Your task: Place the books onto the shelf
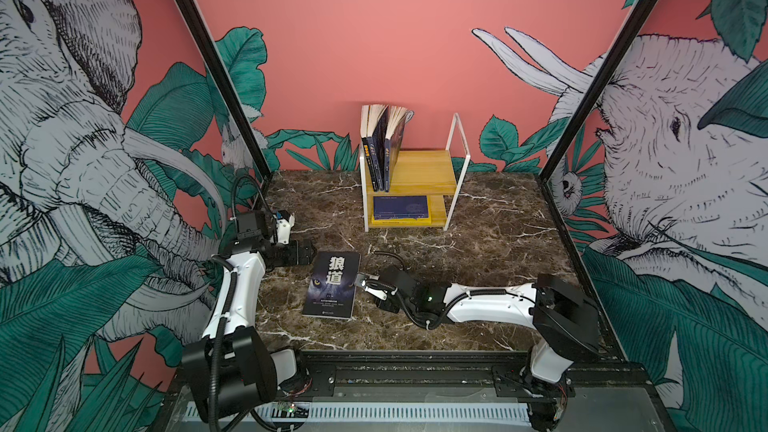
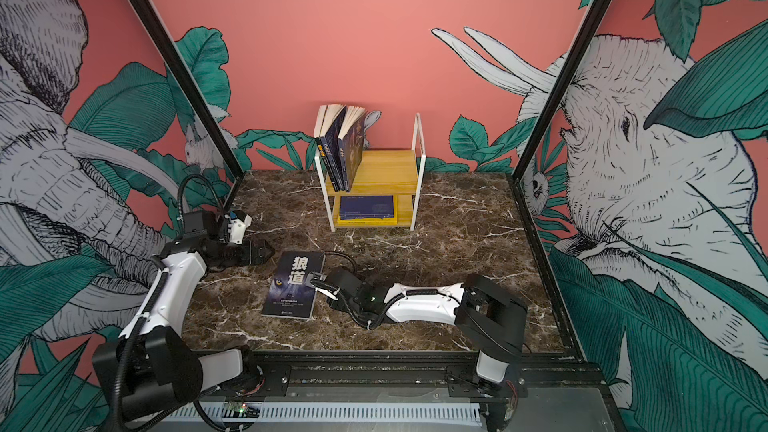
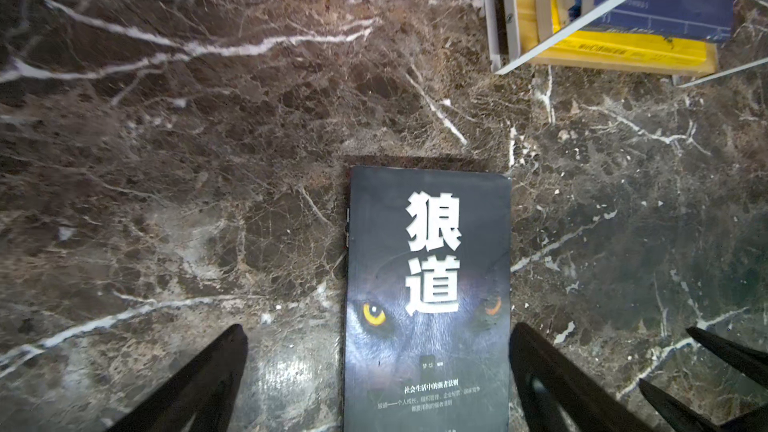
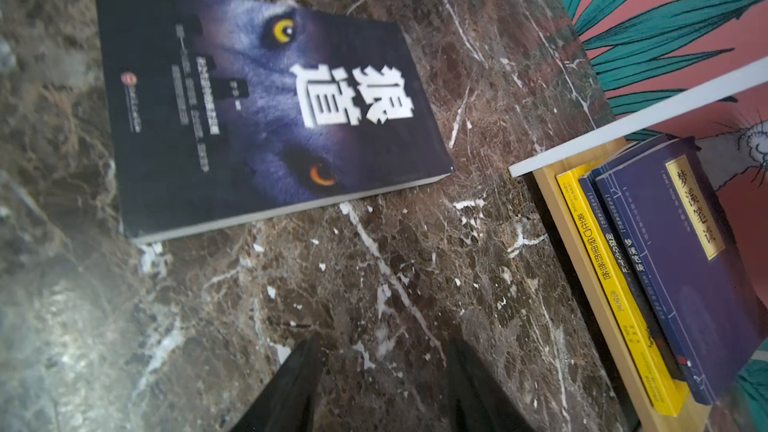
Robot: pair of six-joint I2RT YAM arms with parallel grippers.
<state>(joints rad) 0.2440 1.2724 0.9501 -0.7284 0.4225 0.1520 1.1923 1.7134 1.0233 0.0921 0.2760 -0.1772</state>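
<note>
Watching from beside the table, I'd say the step in hand is picking up the only book I can see off the shelf; the black book with the wolf eyes lies flat, cover up, between the two pincers; the left pincer is spread as wide as it goes and grips nothing, and the book's far end shows ahead of it, and the book runs back under the gap between its fingers; the right pincer stands partly open, also gripping nothing, with bare marble under its gap and the book's page edge just ahead of its tips; whether a tip touches that edge I cannot tell; the shelf stands well beyond both pincers at the far side; three books lean upright at one end of its upper board, and a navy book lies flat on a yellow one on the lower board; to my eye the next move calls for raising one edge of this thin, flat book, perhaps one pincer bracing while the other works a finger underneath, then closing firmly and carrying it to the free stretch of the upper board
</note>
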